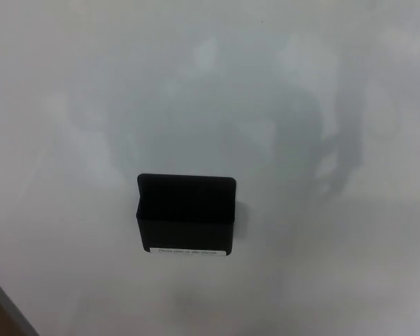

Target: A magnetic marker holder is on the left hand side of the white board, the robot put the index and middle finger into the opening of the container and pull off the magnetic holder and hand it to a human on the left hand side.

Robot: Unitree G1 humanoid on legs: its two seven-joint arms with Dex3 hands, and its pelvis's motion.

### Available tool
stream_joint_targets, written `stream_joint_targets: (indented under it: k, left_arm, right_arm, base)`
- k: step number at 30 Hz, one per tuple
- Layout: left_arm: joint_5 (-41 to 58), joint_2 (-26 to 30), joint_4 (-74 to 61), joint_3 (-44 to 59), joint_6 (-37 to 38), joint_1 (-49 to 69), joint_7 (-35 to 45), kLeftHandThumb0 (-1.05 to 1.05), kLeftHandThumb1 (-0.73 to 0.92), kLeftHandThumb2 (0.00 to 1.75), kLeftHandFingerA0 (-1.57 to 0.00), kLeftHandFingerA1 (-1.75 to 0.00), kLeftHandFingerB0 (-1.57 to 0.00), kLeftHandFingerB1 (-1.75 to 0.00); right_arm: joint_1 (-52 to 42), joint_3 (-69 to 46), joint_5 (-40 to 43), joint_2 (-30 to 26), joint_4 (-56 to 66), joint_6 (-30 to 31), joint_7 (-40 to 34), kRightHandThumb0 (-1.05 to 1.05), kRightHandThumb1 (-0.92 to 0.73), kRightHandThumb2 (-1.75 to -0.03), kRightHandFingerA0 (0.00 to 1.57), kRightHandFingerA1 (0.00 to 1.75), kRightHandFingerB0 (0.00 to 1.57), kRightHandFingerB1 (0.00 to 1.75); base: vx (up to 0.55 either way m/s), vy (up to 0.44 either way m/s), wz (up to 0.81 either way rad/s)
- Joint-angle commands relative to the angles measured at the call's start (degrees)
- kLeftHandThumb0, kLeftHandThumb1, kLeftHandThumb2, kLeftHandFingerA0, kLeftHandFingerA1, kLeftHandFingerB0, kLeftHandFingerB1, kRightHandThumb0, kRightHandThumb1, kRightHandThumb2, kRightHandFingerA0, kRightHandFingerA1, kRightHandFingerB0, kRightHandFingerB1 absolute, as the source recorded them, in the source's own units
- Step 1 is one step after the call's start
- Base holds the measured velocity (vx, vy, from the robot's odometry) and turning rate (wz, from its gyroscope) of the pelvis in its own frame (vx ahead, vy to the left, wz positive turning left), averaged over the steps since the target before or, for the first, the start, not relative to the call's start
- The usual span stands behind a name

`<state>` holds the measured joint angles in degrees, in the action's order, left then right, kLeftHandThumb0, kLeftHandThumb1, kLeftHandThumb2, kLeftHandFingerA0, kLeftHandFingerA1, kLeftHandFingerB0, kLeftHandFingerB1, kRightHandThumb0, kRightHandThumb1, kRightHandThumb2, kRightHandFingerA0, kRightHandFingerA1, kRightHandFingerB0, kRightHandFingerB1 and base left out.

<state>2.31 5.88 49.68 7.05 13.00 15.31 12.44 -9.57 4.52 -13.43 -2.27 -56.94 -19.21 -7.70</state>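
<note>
A black magnetic marker holder [186, 213] clings to the white board [322, 84], a little left of the picture's middle. It is a box-shaped container with its opening facing up and a small white label strip along its lower edge. Neither of my hands shows in the head view. Faint grey reflections on the glossy board surface lie above and to the right of the holder.
The board's lower left edge [7, 308] cuts diagonally across the corner, with a brown surface beyond it.
</note>
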Motion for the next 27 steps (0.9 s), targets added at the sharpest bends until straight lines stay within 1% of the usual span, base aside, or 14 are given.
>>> stream_joint_targets:
  k: [1,2,5,6,8,9,10,12,13,22,23,24,25,27]
  left_arm:
    - [8.6,2.2,-15.8,2.4,19.7,7.3,12.4,-0.48,0.57,0.74,-0.37,-0.44,-0.25,-0.4]
    - [8.5,2.6,-18.2,2.1,20.4,8.2,12.6,-0.37,0.67,0.61,-0.42,-0.35,-0.28,-0.31]
    - [8.2,4.6,-30.2,1.4,20.7,11.7,12.3,-0.39,0.67,0.61,-0.43,-0.35,-0.26,-0.32]
    - [8.8,5.4,-35.5,1.5,19.9,13.0,12.7,-0.5,0.67,0.59,-0.37,-0.39,-0.25,-0.39]
    - [11.7,8.0,-46.3,2.4,17.5,14.7,14.4,-0.35,0.65,0.61,-0.36,-0.34,-0.23,-0.31]
    - [13.3,9.3,-51.0,2.9,16.0,15.5,15.3,-0.31,0.64,0.6,-0.32,-0.33,-0.22,-0.29]
    - [14.3,10.0,-53.7,3.2,15.2,15.9,15.8,-0.31,0.64,0.6,-0.32,-0.33,-0.22,-0.29]
    - [15.2,12.3,-61.4,4.3,15.2,16.7,16.2,-0.32,0.63,0.59,-0.28,-0.34,-0.21,-0.29]
    - [14.7,13.8,-66.0,5.2,14.9,17.0,15.9,-0.36,0.62,0.59,-0.3,-0.33,-0.23,-0.29]
    - [13.5,21.5,-84.4,9.3,3.3,12.9,14.8,-0.39,0.63,0.6,-0.41,-0.38,-0.31,-0.31]
    - [12.7,22.4,-85.6,9.4,1.7,11.2,14.5,-0.4,0.62,0.59,-0.43,-0.38,-0.32,-0.31]
    - [12.0,23.5,-86.9,9.4,-0.2,9.4,14.2,-0.4,0.62,0.59,-0.43,-0.38,-0.32,-0.31]
    - [10.6,24.2,-87.1,9.2,-0.7,7.3,14.1,-0.39,0.62,0.59,-0.44,-0.4,-0.32,-0.31]
    - [7.4,25.5,-86.8,8.2,-0.8,2.9,14.0,-0.4,0.62,0.59,-0.41,-0.39,-0.31,-0.31]
  right_arm:
    - [1.1,0.7,-2.2,1.5,-4.8,-24.4,-10.2,-0.53,-0.67,-0.61,0.81,0.62,0.37,0.43]
    - [0.9,0.8,-2.3,1.5,-4.7,-24.5,-10.3,-0.55,-0.54,-0.89,0.76,0.7,0.32,0.53]
    - [1.1,1.1,-3.0,1.2,-5.2,-25.3,-11.5,-0.55,-0.54,-0.89,0.76,0.7,0.32,0.54]
    - [1.2,1.1,-3.0,1.3,-5.5,-25.6,-11.6,-0.53,-0.54,-0.89,0.76,0.7,0.33,0.54]
    - [2.1,1.1,-2.9,1.5,-6.0,-25.8,-11.6,-0.53,-0.54,-0.88,0.76,0.7,0.33,0.54]
    - [2.2,0.9,-2.6,1.6,-6.2,-26.1,-11.4,-0.51,-0.67,-0.61,0.82,0.63,0.39,0.43]
    - [2.3,0.9,-2.5,1.6,-6.3,-26.3,-11.2,-0.51,-0.67,-0.61,0.82,0.63,0.39,0.43]
    - [2.2,0.9,-2.6,1.5,-6.6,-26.8,-11.6,-0.55,-0.54,-0.89,0.78,0.72,0.35,0.55]
    - [2.2,1.1,-2.9,1.3,-6.7,-26.9,-11.9,-0.53,-0.67,-0.6,0.82,0.65,0.39,0.45]
    - [2.3,1.5,-3.2,1.4,-7.4,-27.8,-12.4,-0.52,-0.66,-0.61,0.83,0.63,0.39,0.44]
    - [2.5,1.5,-3.2,1.5,-7.5,-27.7,-12.3,-0.56,-0.53,-0.88,0.78,0.72,0.35,0.55]
    - [2.6,1.5,-3.2,1.5,-7.6,-27.8,-12.4,-0.56,-0.53,-0.88,0.78,0.72,0.35,0.55]
    - [2.9,1.7,-3.6,1.5,-7.5,-27.8,-12.7,-0.53,-0.67,-0.6,0.82,0.65,0.38,0.46]
    - [3.3,2.2,-4.3,1.4,-7.5,-27.8,-13.6,-0.52,-0.67,-0.6,0.82,0.64,0.39,0.45]
  base:
    - [0.0,0.0,0.0]
    - [0.0,0.0,0.0]
    - [0.0,0.0,0.0]
    - [0.0,0.0,0.0]
    - [0.0,0.0,0.0]
    - [0.0,0.0,0.0]
    - [0.0,0.0,0.0]
    - [0.0,0.0,0.0]
    - [0.0,0.0,0.0]
    - [0.0,0.0,0.0]
    - [0.0,0.0,0.0]
    - [0.0,0.0,0.0]
    - [0.0,0.0,0.0]
    - [0.0,0.0,0.0]
